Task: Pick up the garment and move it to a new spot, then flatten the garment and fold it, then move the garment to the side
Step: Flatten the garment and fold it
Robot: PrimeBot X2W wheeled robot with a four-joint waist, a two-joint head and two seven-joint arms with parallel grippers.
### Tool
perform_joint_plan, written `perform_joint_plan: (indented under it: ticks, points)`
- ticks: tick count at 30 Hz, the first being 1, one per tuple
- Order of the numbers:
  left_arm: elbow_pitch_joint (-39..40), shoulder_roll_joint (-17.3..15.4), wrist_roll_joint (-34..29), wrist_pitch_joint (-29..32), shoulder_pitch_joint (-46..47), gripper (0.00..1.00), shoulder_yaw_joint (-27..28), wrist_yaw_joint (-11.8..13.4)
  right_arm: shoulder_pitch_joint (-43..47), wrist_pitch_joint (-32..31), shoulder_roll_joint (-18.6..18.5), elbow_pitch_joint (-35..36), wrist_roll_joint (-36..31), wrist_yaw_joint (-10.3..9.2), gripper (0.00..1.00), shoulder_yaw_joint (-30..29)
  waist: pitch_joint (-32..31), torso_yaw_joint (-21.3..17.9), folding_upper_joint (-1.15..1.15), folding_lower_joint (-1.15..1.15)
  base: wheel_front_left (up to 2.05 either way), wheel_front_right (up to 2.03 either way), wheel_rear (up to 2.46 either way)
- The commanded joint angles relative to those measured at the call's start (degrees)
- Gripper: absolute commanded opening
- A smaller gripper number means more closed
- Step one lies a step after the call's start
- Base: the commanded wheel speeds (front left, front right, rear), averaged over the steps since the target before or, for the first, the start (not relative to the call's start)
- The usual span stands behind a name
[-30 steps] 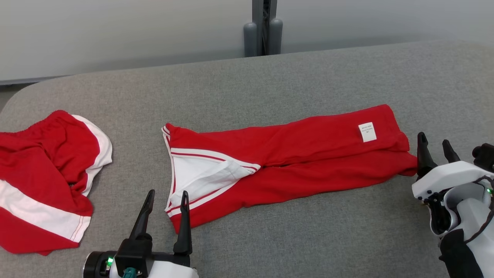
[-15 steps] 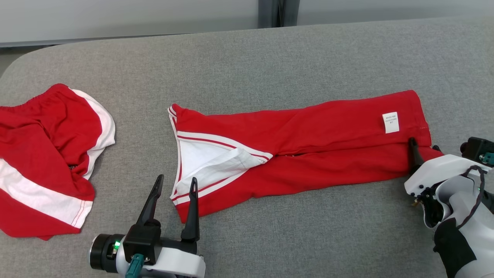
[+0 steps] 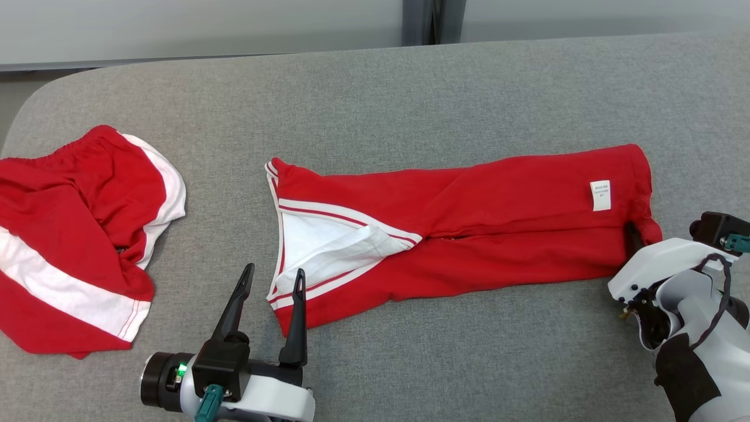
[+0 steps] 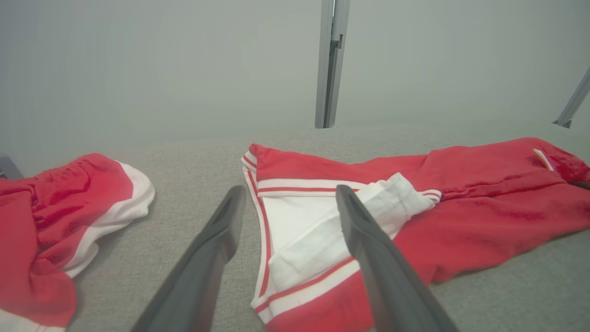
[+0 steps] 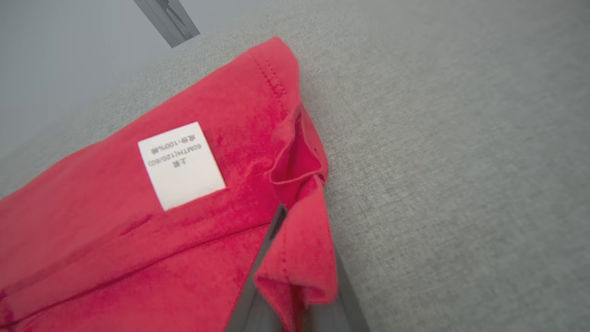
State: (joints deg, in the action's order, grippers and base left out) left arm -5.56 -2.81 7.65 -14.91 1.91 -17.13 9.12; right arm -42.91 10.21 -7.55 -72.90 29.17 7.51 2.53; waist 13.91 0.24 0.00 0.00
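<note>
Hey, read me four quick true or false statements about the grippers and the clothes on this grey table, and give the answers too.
1. The right gripper is shut on one end of the long red garment. True.
2. The left gripper is shut on that garment. False: its jaws stand open at the white-trimmed end.
3. The white label lies at the left gripper's end. False: it lies near the right gripper's end.
4. A second red and white garment lies on the left of the grey table. True.
</note>
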Motion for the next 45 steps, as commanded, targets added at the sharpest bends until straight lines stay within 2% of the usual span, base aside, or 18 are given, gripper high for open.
perform_joint_plan:
  ticks: [1,6,16,20,26,36,45]
  points:
    - [0.04,-0.19,-0.31,-0.32,0.84,1.00,0.11,-0.23,1.63,0.24,-0.20,-0.85,0.48,-0.04,0.00,0.31,-0.11,0.08,0.00,0.00,0.00,0.00,0.00]
    - [0.36,-0.18,-0.54,-0.32,0.19,1.00,0.68,0.09,1.79,2.62,-2.21,0.17,2.00,-0.05,0.00,0.10,-0.55,-0.37,0.00,0.00,0.00,0.00,0.00]
    - [0.59,-0.19,-1.15,-0.33,-0.02,1.00,1.46,-0.57,1.02,4.61,-7.19,3.09,4.23,-0.05,0.00,0.83,-1.42,-3.67,0.00,0.00,0.00,0.00,0.00]
    - [0.43,-0.18,-1.12,-0.33,-0.09,1.00,1.46,-0.88,1.30,4.73,-7.96,4.58,4.78,-0.04,0.00,2.21,-2.30,-4.65,0.00,0.00,0.00,0.00,0.00]
    - [0.01,-0.18,-0.52,-0.32,-0.79,1.00,1.28,-0.87,3.23,4.81,-6.43,9.92,8.27,-0.03,0.00,5.48,-4.18,-5.08,0.00,0.00,0.00,0.00,0.00]
    - [-0.30,-0.19,0.75,-0.32,-1.69,1.00,0.74,-0.45,6.59,1.81,-5.14,24.57,15.45,-0.02,0.00,16.15,-6.84,-3.68,0.00,0.00,0.00,0.00,0.00]
    - [-0.01,-0.18,1.66,-0.32,-2.76,1.00,-0.34,0.27,8.41,1.03,-2.58,28.56,16.01,-0.03,0.00,22.53,-8.86,0.06,0.00,0.00,0.00,0.00,0.00]
